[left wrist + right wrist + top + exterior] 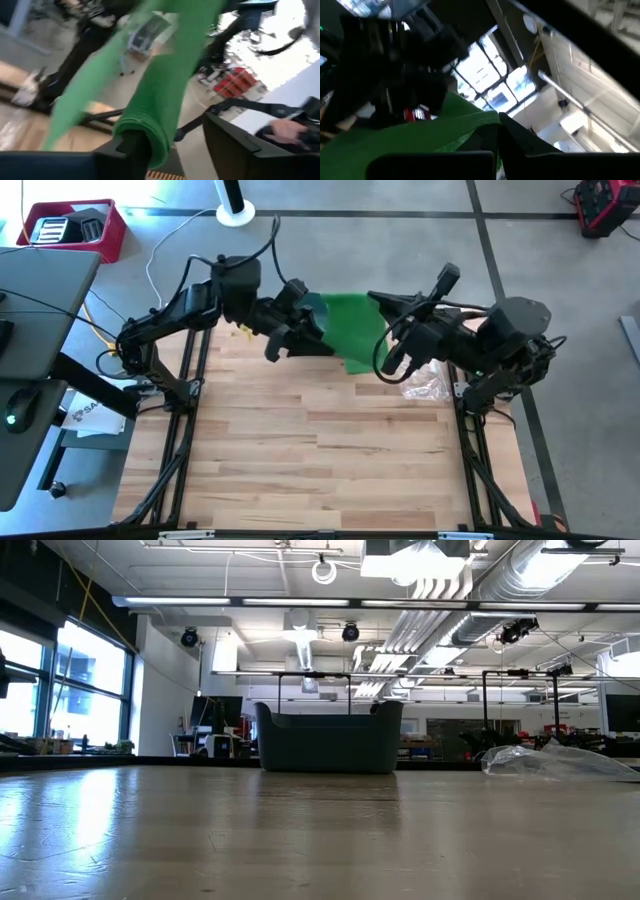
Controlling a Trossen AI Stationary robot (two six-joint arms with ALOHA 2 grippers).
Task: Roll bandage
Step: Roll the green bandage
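A green bandage (352, 325) hangs in the air above the table's far half, between my two raised arms. My left gripper (303, 330) is at its left end and my right gripper (387, 352) at its right end. In the left wrist view the bandage's rolled part (165, 100) runs between the open fingers of my left gripper (175, 132), and a flat strip (85, 85) hangs beside it. In the right wrist view my right gripper (497, 125) is shut on the green cloth (435, 132). The low view shows neither the bandage nor the grippers. My left gripper has the end of the bandage's rolled part (150, 145) lying against the inner side of one finger (131, 152). The other finger (235, 145) stands apart from it. The fingers point level. My right gripper pinches an edge of the green cloth (480, 120) between its two fingers; one layer or several, I cannot tell. The bandage is lifted clear of the table and stretches toward my left gripper.
A crumpled clear plastic bag (425, 385) lies on the table under my right arm. A dark basket (328, 737) stands at the table's far edge in the low view. The near half of the wooden table (320, 470) is bare. A red bin (75, 228) sits off the table at far left.
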